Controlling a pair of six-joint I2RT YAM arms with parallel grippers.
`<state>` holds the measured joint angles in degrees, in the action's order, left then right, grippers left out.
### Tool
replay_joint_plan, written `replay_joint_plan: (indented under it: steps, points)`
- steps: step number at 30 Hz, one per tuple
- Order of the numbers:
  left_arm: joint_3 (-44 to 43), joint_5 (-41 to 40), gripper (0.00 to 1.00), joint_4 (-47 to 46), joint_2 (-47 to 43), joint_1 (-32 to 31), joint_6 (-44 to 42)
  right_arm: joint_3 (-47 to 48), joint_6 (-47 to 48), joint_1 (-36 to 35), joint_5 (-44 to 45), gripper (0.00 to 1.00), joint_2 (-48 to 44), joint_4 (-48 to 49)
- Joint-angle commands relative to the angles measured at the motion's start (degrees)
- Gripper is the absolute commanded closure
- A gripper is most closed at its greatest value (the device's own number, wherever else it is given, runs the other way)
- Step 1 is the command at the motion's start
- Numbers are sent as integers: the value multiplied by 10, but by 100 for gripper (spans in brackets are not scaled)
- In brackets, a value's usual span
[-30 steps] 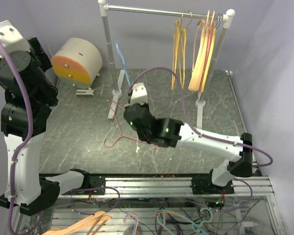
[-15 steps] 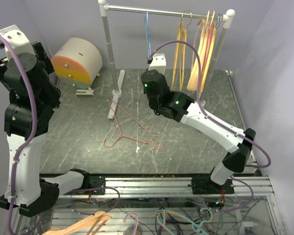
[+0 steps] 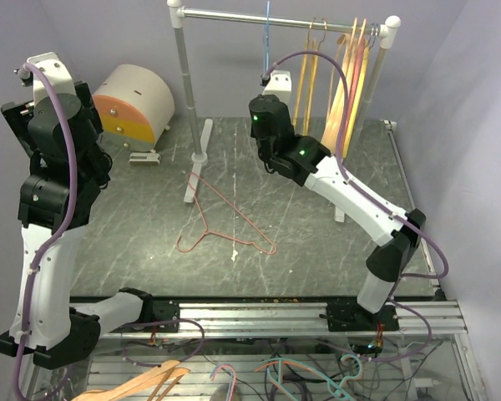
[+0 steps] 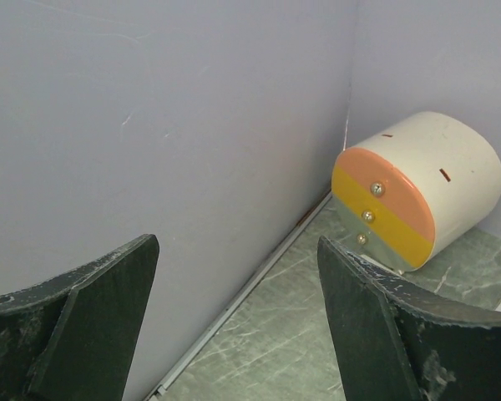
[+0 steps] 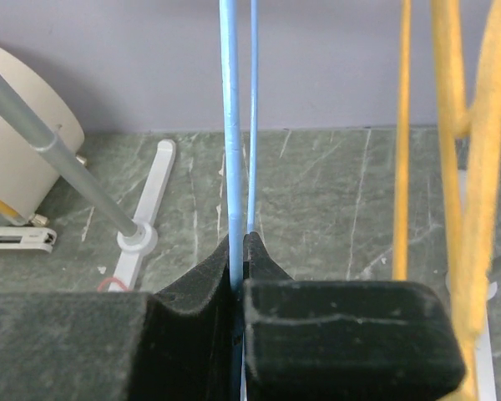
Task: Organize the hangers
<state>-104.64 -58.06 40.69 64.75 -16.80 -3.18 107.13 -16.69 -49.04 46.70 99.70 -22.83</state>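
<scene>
Yellow hangers (image 5: 402, 134) hang at 3 o'clock of the right gripper (image 5: 240, 251), clamped on the blue hanger (image 5: 229, 125) running toward 12.

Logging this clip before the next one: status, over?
Left gripper open, empty. Right gripper shut on blue hanger, up at rail; hooked or not, unclear. Red hanger flat on table. Nothing blocking.

Light: even and diffuse, seemingly from overhead.
Shadows: faint and soft-edged on the table (image 3: 150, 225).
Glare: none; wall (image 4: 150, 125) reads flat pale lilac.
Top view: sharp, slight bowing at the edges.
Left wrist: fingers (image 4: 83, 317) fairly sharp, though near.
Right wrist: pads (image 5: 342, 334) dark and soft; background crisp.
</scene>
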Motion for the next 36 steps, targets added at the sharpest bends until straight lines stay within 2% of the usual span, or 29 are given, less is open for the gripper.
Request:
replay_joint_plan:
  steps: [1,15,21,33,34,36]
  points:
    - [12,13,12,7,-8,7,-10,45,-7,18,-25,100,21,0]
    - [13,24,12,15,-6,7,-10,23,-39,63,-62,100,20,-9]
    - [17,21,10,13,-6,9,-9,5,-46,67,-74,100,16,-11]
    - [23,68,9,29,-4,9,-19,-52,-46,68,-79,100,-14,8]
    - [26,84,9,33,-5,9,-29,-54,-43,67,-77,90,-20,10]
    - [40,111,8,37,-5,10,-46,-68,-31,67,-86,57,-35,24]
